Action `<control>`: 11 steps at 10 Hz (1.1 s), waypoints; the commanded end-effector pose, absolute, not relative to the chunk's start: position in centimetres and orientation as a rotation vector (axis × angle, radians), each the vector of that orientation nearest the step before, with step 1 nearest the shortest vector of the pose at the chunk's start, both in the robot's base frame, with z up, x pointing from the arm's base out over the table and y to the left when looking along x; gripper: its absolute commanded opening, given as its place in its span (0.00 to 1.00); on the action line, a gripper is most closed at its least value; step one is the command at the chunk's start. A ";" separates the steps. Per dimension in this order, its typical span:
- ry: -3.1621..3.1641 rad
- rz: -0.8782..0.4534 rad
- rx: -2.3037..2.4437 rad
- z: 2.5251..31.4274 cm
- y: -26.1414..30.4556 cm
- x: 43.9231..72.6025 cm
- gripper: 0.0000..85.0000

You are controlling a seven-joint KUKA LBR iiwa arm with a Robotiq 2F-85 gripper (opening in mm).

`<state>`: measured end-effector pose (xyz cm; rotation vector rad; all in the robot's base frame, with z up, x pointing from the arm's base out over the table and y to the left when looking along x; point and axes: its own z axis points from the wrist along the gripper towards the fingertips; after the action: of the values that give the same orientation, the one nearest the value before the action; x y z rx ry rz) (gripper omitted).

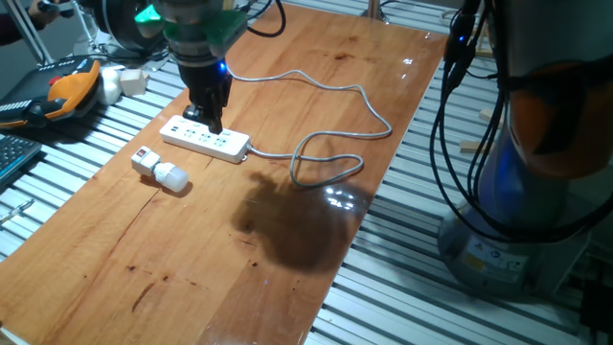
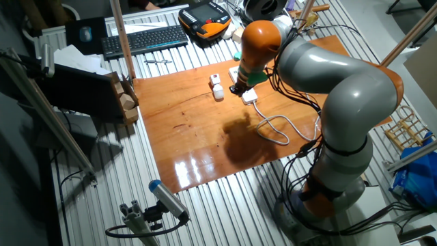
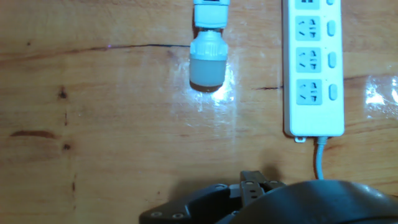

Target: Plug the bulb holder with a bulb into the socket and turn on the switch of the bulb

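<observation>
gripper (image 1: 213, 123) right over the socket (image 1: 205, 140), it's closed, holder (image 1: 145, 162) with bulb (image 1: 173, 177) lying on the tabletop (image 1: 287, 220) just beside the socket, not plugged in

The arm (image 2: 341, 89) is built of thick, rounded silver-grey segments with orange joint bands — glossy, smooth shells. Black cables (image 2: 300, 147) loop along its flank down to a grey base. Nearest the hand sits a green-lit ring, then the black gripper (image 1: 213, 120) — blue light glowing above its fingers.
</observation>
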<state>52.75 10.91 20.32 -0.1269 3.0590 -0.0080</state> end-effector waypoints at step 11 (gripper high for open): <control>3.021 0.033 -0.031 18.4 11.4 54.2 0.00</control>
<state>54.35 11.45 18.38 -0.0318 3.0202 0.0295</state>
